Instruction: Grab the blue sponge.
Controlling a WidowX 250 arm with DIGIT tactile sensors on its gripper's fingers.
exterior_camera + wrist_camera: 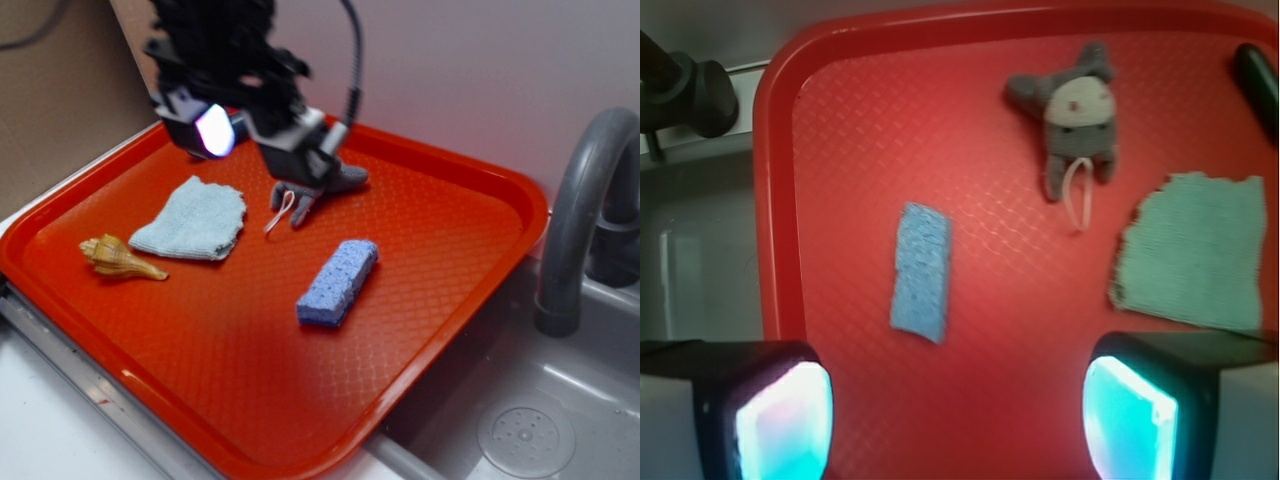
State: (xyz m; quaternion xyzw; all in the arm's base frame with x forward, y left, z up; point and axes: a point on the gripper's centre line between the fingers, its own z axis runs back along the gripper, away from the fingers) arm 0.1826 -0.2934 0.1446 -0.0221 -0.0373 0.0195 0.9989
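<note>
The sponge (339, 282) (922, 271) is a small blue block with tiny holes and speckles, and it is seen lying flat near the middle of the red tray (470, 240) (840, 120). Bare tray with a bumpy diamond pattern is seen all around it, so nothing is touched by it. A grey plush toy (325, 190) (1072, 115) with a thin loop is found further back, and a soft folded cloth (190, 220) (1190, 255) lies beside that. A spiky tan shell (118, 258) is placed near the tray's raised rim. The gripper (265, 135) (955, 420) is held high above the toy, spread wide apart, and nothing is grasped.
</note>
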